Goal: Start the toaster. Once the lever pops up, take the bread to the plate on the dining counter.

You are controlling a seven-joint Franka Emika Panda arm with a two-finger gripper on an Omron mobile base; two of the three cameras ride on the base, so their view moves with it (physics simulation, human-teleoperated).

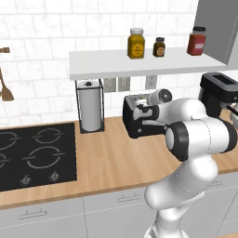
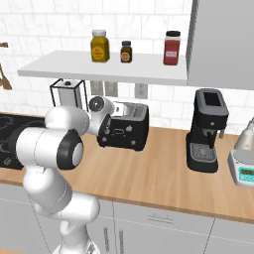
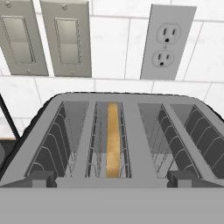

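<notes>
Tool (image 3: 112, 178), fingers spread apart, points down over the toaster (image 3: 131, 144) holding bread (image 3: 113, 140).

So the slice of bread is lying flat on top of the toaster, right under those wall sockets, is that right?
Not quite. The bread is not lying on top: it stands on edge down inside one of the slots of the toaster, with its tan crust showing between the wire guides. The hand view shows this. The toaster does sit right below the wall sockets.

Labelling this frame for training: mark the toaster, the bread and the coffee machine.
toaster (image 2: 126, 130): right base view, front face.
bread (image 3: 113, 140): hand view, top edge in the slot.
coffee machine (image 2: 206, 126): right base view, upper body.
</notes>
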